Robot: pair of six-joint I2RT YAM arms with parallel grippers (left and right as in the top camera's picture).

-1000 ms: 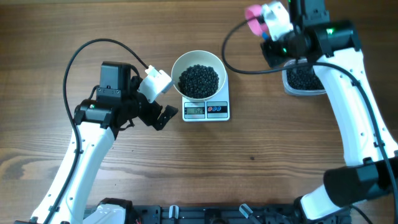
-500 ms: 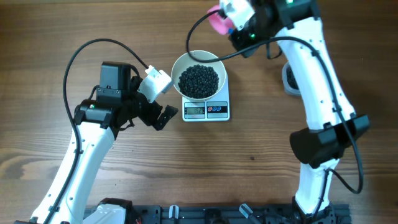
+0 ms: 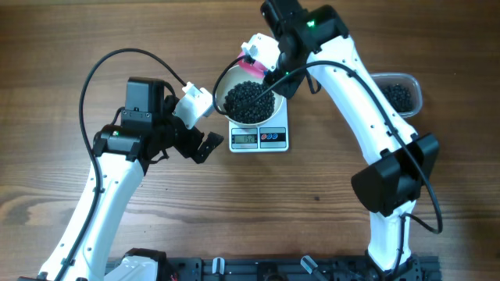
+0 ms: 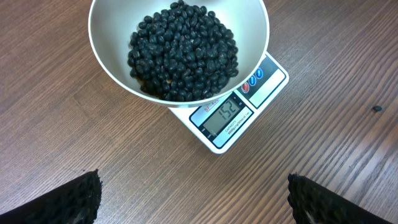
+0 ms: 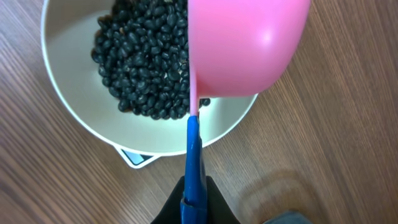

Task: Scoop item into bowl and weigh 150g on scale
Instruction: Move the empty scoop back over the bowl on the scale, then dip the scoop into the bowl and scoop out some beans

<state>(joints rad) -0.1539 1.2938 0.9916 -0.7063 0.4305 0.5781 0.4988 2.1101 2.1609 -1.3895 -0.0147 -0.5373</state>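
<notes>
Your table (image 3: 195, 218): brown wood, grain running left to right. Lying directly on it, toward the far middle, is the small flat white rectangular kitchen scale (image 3: 259, 138), display edge on the near side. Well apart, at the far right, is a clear rounded-rectangular plastic container (image 3: 402, 76). One tiny dark speck (image 4: 376, 109) sits on bare wood near the scale, too small to identify.

My right pincer (image 5: 194, 202) pinches the thin blue handle (image 5: 193, 146) of a pink rounded plastic scoop (image 5: 245, 43) between its 2 dark fingers (image 5: 219, 210). The scoop hangs tilted, rounded back toward me, over the far part of the round white bowl (image 5: 65, 115). A heap of small black beans (image 5: 140, 68) fills the bowl, and 1 white scale corner (image 5: 135, 158) peeks out beneath it on the brown wooden table (image 5: 329, 155).
</notes>
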